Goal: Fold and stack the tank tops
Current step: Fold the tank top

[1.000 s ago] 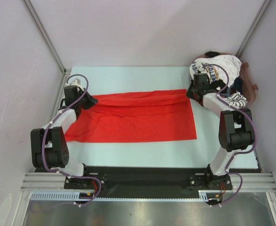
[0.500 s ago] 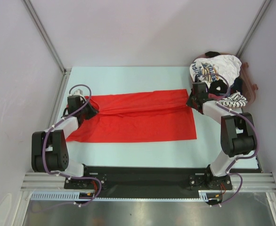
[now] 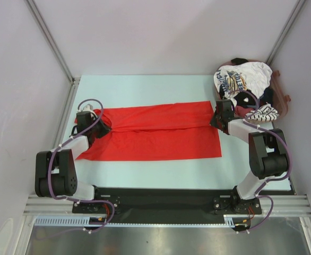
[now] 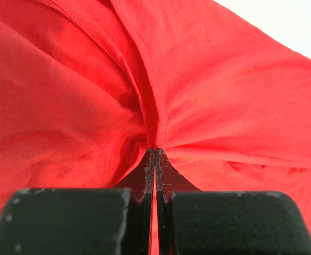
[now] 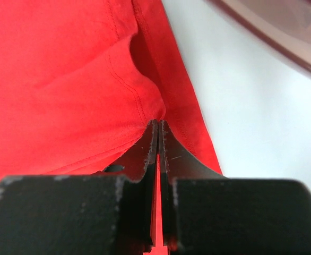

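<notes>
The overhead view is bright and evenly lit from above, with only soft, faint shadows beside the arms on the pale desk (image 3: 145, 87). The metal strip (image 3: 161, 239) along the bottom edge carries a dull sheen. Frame posts lean outward toward the corners, a wide-angle bend. In both wrist views the red top (image 4: 224, 95) is saturated but crisp, its stitching readable, with dark shadow inside the folds. The black jaws low in the frame are soft, and the brown rim (image 5: 283, 32) is blurred.

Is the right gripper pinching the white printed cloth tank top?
No, the right gripper is shut on an edge of the bright red cloth tank top.
</notes>
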`<act>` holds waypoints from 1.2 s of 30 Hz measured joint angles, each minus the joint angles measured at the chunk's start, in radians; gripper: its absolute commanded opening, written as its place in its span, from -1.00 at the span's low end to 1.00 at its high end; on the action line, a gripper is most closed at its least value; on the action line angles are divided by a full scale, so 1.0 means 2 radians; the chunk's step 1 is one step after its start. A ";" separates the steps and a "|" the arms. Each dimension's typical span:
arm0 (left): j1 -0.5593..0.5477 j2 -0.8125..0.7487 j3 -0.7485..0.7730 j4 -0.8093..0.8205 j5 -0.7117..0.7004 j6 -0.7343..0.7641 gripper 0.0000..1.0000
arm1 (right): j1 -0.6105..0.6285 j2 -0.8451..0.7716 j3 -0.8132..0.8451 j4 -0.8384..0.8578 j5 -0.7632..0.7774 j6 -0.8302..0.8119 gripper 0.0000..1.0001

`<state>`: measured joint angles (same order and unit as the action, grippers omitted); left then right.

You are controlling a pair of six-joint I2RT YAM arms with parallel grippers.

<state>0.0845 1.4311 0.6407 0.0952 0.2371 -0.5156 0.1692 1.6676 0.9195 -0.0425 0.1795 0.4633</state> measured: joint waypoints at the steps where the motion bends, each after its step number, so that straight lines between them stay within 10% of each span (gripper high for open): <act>1: 0.000 0.000 0.000 0.000 0.000 0.000 -0.99 | 0.000 0.000 -0.001 0.003 0.000 0.000 -1.00; 36: 0.000 -0.075 -0.039 -0.019 -0.024 -0.001 -0.99 | 0.010 -0.060 -0.050 0.017 0.006 0.008 -1.00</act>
<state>0.0845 1.2819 0.5621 0.0578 0.1894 -0.5171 0.1894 1.5471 0.8188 -0.0090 0.1909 0.4786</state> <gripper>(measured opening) 0.006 0.009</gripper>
